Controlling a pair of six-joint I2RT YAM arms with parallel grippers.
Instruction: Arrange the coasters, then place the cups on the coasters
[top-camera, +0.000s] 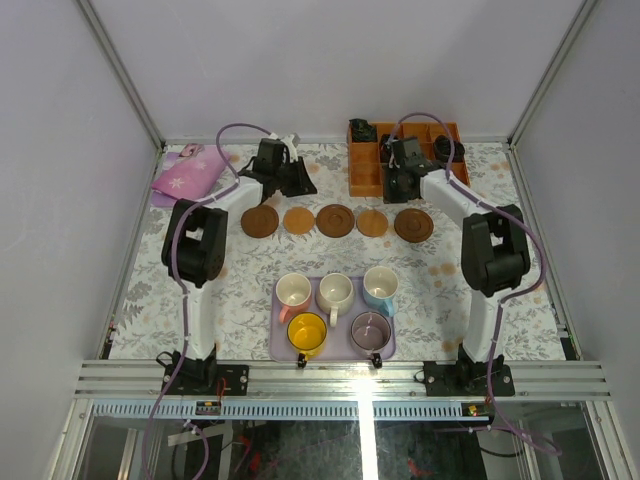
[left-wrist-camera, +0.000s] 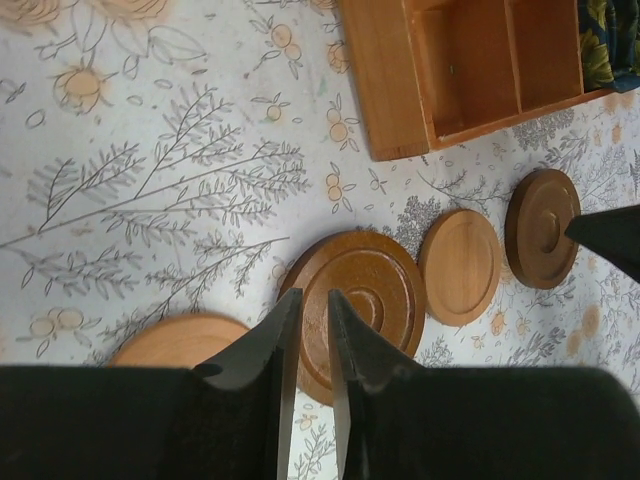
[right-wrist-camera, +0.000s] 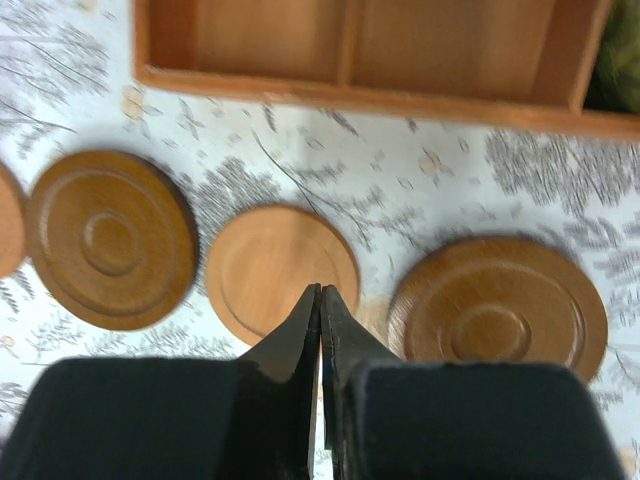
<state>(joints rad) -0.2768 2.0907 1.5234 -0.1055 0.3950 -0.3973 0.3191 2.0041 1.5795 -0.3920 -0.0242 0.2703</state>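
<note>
Five coasters lie in a row across the floral cloth: dark (top-camera: 260, 221), tan (top-camera: 298, 219), dark (top-camera: 335, 220), tan (top-camera: 372, 223), dark (top-camera: 413, 225). My left gripper (top-camera: 299, 185) hovers behind the row, its jaws a narrow gap apart and empty (left-wrist-camera: 313, 296), over the middle dark coaster (left-wrist-camera: 365, 300). The right gripper (top-camera: 400, 186) is shut and empty (right-wrist-camera: 320, 290) above a tan coaster (right-wrist-camera: 270, 265). The cups stand in front: pink (top-camera: 293, 292), cream (top-camera: 335, 292), blue (top-camera: 380, 285), yellow (top-camera: 307, 332), purple (top-camera: 370, 330).
All the cups stand on a lavender tray (top-camera: 281, 350) near the front edge. An orange compartment box (top-camera: 364, 170) sits at the back right behind the right gripper. A pink pouch (top-camera: 188, 175) lies at the back left. White walls enclose the table.
</note>
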